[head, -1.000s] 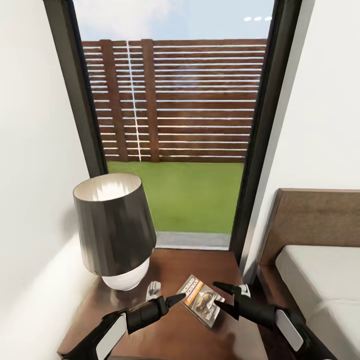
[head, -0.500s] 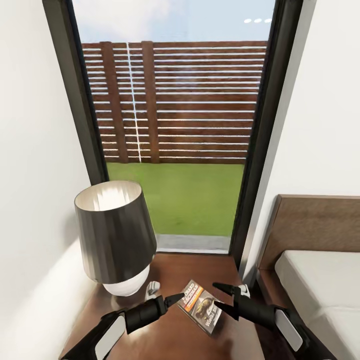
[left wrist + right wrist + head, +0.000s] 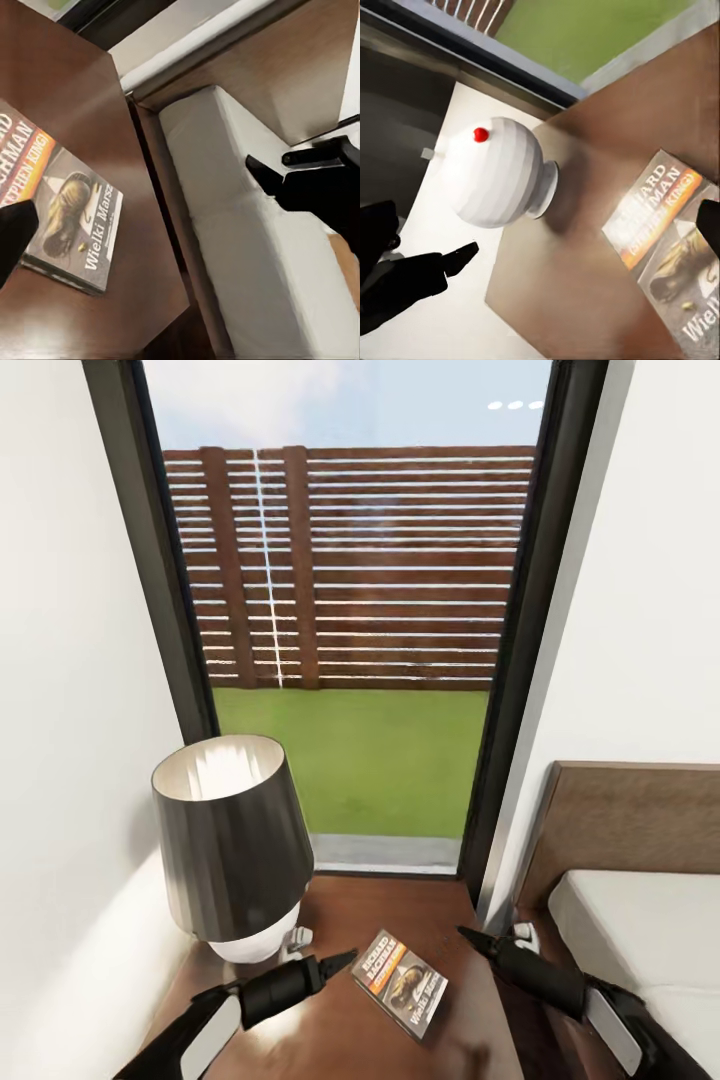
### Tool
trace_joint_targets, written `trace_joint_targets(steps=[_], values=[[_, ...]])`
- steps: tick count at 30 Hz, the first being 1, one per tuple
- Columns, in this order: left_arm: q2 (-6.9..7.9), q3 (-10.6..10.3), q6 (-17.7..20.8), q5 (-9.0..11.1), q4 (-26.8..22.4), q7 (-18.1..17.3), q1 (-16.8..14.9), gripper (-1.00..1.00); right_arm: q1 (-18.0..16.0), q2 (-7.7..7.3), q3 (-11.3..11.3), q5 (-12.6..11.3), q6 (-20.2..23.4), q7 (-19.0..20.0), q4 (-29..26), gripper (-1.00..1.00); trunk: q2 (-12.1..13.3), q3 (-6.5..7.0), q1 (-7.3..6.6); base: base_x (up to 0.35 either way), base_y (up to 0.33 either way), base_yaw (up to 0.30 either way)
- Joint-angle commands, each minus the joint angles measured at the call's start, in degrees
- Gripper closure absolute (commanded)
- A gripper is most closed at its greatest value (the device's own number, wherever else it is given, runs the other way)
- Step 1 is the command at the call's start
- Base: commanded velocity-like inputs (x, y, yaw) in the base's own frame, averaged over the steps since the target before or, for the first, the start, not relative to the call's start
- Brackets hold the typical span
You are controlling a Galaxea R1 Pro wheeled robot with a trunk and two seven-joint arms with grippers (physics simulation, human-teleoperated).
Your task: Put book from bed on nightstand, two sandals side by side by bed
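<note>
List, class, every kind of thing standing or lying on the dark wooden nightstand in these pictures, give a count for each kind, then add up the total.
Book: 1, lying flat on the nightstand top.
Lamp: 1, dark shade on a white ribbed base, standing at the nightstand's window-side corner.
Total: 2 things.

This is a home bedroom: a bed (image 3: 640,920) with a brown headboard and pale mattress stands by a nightstand (image 3: 340,1040) carrying a lamp (image 3: 228,840). A tall dark-framed window (image 3: 350,610) looks onto lawn and a slatted fence.
</note>
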Motion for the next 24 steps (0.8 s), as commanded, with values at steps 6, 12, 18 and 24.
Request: trace_joint_targets(steps=[6,12,18,24], values=[[0.3,-0.2,-3.1,-5.5,3.9,0.0,0.0,-1.0,0.0,-4.2,0.0,0.1,-1.3,0.2,0.1,-1.0,2.4,1.03,-1.33,0.0,0.0,0.0],[0.88,-0.2,-4.5,-6.8,5.1,-0.3,0.0,-1.0,0.1,-5.08,0.0,0.3,-1.5,0.2,0.4,-1.0,4.8,2.1,-2.65,0.0,0.0,0.0],[2.34,-0.2,-4.7,-6.9,5.2,-2.8,0.0,-1.0,0.1,-5.2,0.0,0.4,-1.6,0.3,2.9,-1.0,7.2,3.18,-3.97,0.0,0.0,0.0],[2.23,-0.3,-4.7,-7.0,5.3,-3.2,0.0,-1.0,0.2,-5.92,0.0,0.4,-1.7,0.3,5.1,-1.0,9.6,4.26,-5.29,0.0,0.0,0.0]])
